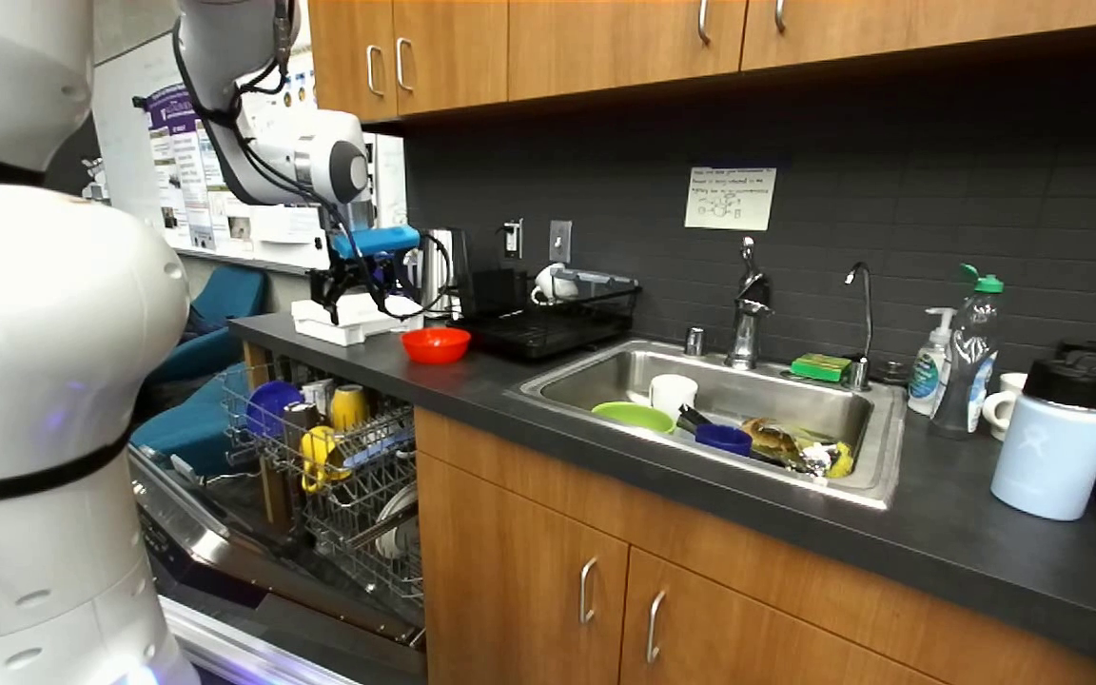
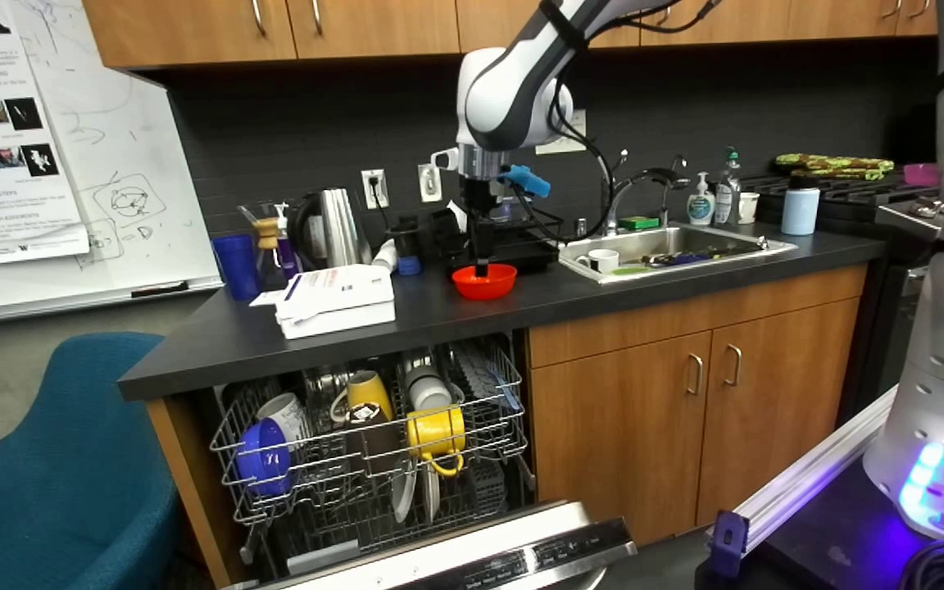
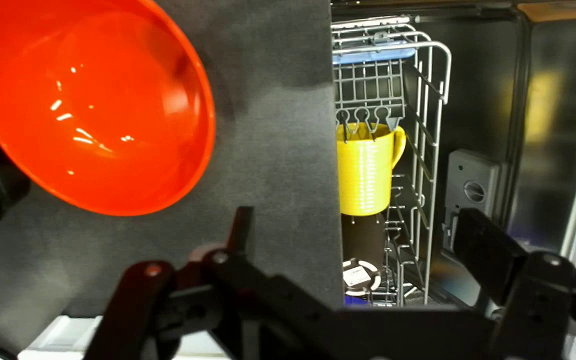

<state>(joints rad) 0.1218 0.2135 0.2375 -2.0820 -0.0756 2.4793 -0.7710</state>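
Red bowl (image 3: pixel 93 110): on the counter (image 3: pixel 278 150), up and left of the gripper (image 3: pixel 355 220) in the wrist view — round, so no long axis.
Jaws: wide apart, holding nothing, clear of the bowl, astride the counter's edge in that view.
Counter: dark, flat; sink (image 1: pixel 795 409) farther along.
Below: open dishwasher (image 2: pixel 546 563), 2 yellow mugs (image 2: pixel 437 428) racked.

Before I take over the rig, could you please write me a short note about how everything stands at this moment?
Tool: open and empty, near the red bowl.
Red bowl: upright on the counter, not gripped.
Done: the dishwasher door is open; a yellow mug and a blue bowl sit in the upper rack.
Left, probably: gripping the red bowl. A white mug and a green dish are in the sink.
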